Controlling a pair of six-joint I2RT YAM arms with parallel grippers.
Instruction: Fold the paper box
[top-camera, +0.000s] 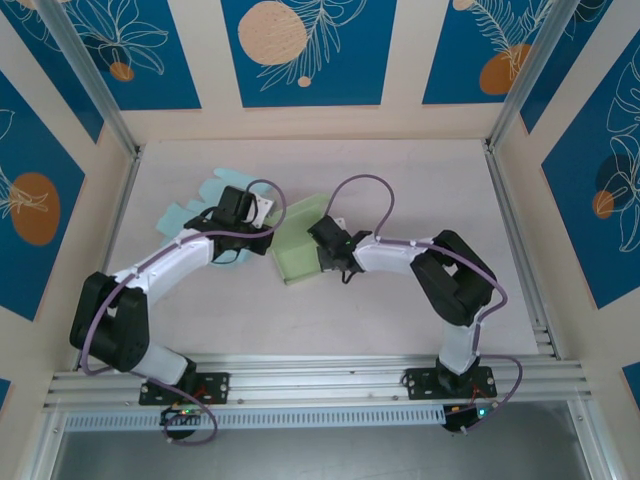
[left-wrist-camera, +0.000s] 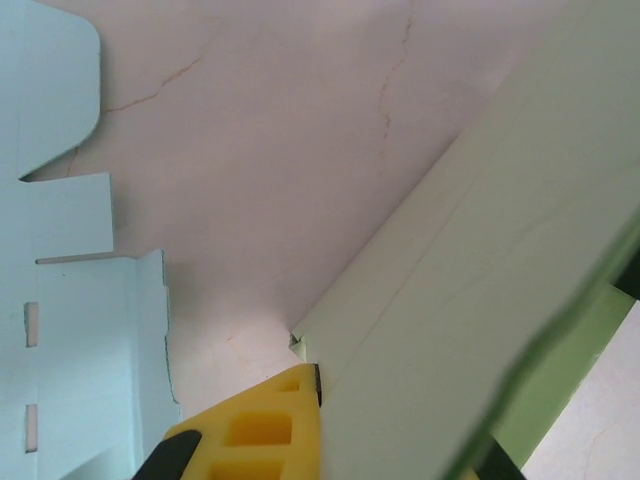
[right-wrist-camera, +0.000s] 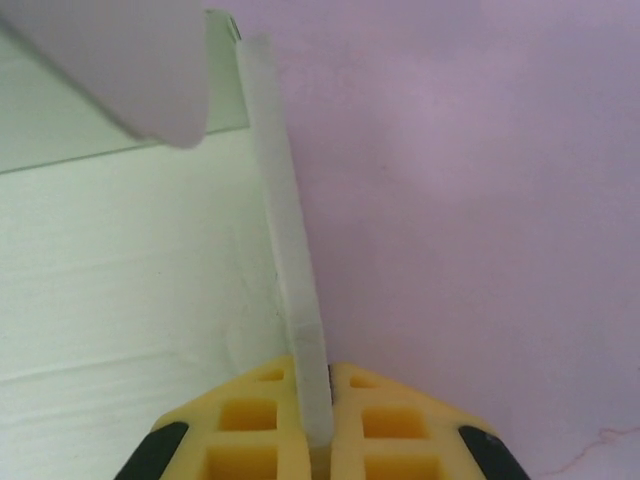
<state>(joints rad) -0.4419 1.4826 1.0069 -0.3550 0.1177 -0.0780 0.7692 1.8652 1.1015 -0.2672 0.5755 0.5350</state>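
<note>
While both grippers are clamping the pale green paper box (top-camera: 298, 258) lying between them, a clean fold is depending on matched tension. The left gripper (top-camera: 270, 230) is closed, apparently pinching the panel edge beside its yellow finger (left-wrist-camera: 262, 428), and should be acting as the firm anchor. The right gripper (right-wrist-camera: 318, 400) is nipping a thin upright wall between its pads, with the panel to its left. It should be turning that wall along the crease, not tugging.

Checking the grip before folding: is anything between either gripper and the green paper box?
Nothing visible does. The right gripper is shut on a thin wall of the paper box, the left gripper on another panel. The blue cardboard sheet lies off to the left.
</note>
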